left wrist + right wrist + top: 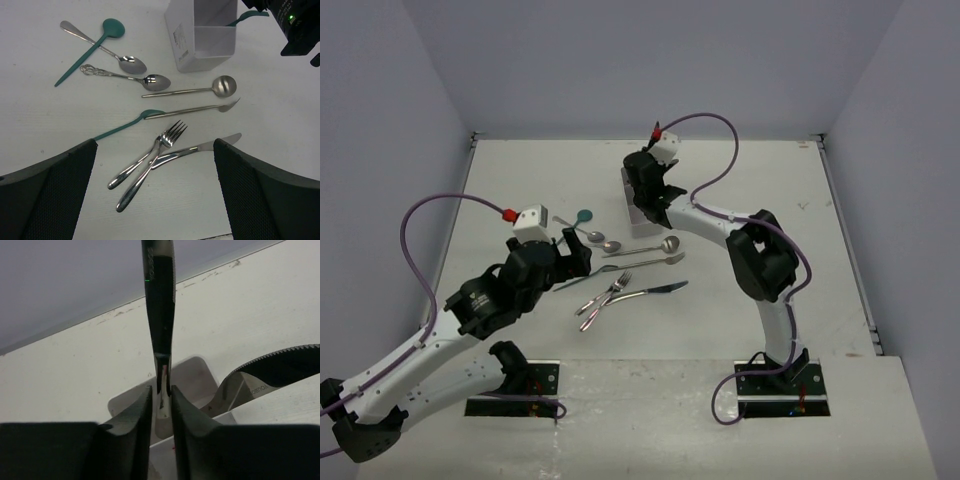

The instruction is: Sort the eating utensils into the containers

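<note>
Right jaws clench a utensil (159, 300) at the box (212, 47); left jaws gape. Released crooked, I fear it tips out.

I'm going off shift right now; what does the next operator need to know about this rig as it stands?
Left gripper: open, holding nothing, hovering over the forks.
Right gripper: shut on a slim utensil, held upright at the box.
Done: a teal handle sticks out of the box; how much more is inside cannot be told.
Left: release the held one, then sort about nine pieces lying outside the box, including spoons, the forks and a knife.
</note>
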You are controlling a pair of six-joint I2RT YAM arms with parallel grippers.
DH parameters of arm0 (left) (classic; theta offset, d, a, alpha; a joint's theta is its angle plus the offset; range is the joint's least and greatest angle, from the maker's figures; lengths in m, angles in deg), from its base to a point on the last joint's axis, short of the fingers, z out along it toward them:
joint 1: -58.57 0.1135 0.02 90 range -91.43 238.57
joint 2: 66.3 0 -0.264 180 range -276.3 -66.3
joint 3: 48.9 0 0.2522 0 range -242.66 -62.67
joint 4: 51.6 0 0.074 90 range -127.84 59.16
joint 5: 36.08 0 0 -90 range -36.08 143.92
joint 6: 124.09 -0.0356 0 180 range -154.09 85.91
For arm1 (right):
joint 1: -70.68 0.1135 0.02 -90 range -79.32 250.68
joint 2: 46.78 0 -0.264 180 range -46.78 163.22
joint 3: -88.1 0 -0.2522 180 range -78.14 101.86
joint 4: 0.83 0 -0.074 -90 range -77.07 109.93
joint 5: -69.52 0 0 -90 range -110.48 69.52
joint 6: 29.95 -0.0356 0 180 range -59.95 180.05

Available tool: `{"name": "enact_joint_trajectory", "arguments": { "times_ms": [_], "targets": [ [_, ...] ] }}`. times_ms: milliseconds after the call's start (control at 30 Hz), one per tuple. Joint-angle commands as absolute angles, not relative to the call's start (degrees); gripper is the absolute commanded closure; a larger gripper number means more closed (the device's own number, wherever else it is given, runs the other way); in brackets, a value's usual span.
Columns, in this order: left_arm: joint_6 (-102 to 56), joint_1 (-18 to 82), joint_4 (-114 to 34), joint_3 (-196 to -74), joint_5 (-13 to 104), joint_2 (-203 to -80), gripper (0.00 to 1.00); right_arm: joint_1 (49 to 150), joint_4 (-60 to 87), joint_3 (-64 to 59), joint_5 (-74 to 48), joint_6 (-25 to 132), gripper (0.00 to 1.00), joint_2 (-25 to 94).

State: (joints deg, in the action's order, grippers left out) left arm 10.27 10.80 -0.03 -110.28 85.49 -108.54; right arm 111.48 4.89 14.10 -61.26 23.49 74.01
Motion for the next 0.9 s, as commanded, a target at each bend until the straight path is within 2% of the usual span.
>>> {"name": "enact_joint_trajectory", "arguments": {
  "times_ms": [0,100,267,300,367,400,433,467,600,733,867],
  "targets": [
    [10.38,10.67,-1.80,-111.71,87.76,-108.49,0.00,111.29,5.90,14.68,-61.27,17.25,0.72,72.23],
    [9.86,10.67,-2.50,-111.71,87.50,-108.92,0.00,111.29,4.14,12.21,-59.51,17.42,0.54,70.38],
    [7.04,10.67,-4.78,-111.88,84.34,-110.33,0.00,111.73,4.75,12.04,-59.16,20.75,0.43,66.69],
    [5.65,10.67,-6.09,-111.62,83.72,-110.59,0.00,111.73,4.75,11.77,-58.90,21.02,0.34,65.81],
    [3.01,10.67,-8.12,-111.36,79.78,-111.30,0.00,111.73,5.28,11.07,-57.14,21.63,0.28,62.65],
    [0.39,10.67,-9.70,-111.44,78.37,-112.34,0.00,111.81,5.80,10.89,-56.44,22.33,0.20,61.51],
    [-0.60,10.67,-10.32,-111.53,77.14,-113.14,0.00,111.90,6.68,10.72,-54.69,22.52,0.17,60.11],
    [-2.00,10.67,-11.28,-111.71,74.25,-114.89,0.00,111.90,9.12,10.63,-53.63,22.69,0.03,57.31],
    [-10.34,10.67,-13.31,-115.57,62.74,-121.66,0.00,111.64,16.61,8.44,-49.76,22.34,0.01,48.34],
    [-21.31,10.49,-15.07,-115.76,45.28,-129.12,0.00,106.65,22.22,-2.63,-42.05,20.42,0.01,34.39],
    [-28.27,10.05,-18.75,-114.17,37.85,-136.41,0.00,101.89,25.93,-11.86,-40.35,22.59,0.01,23.31]
  ]
}}
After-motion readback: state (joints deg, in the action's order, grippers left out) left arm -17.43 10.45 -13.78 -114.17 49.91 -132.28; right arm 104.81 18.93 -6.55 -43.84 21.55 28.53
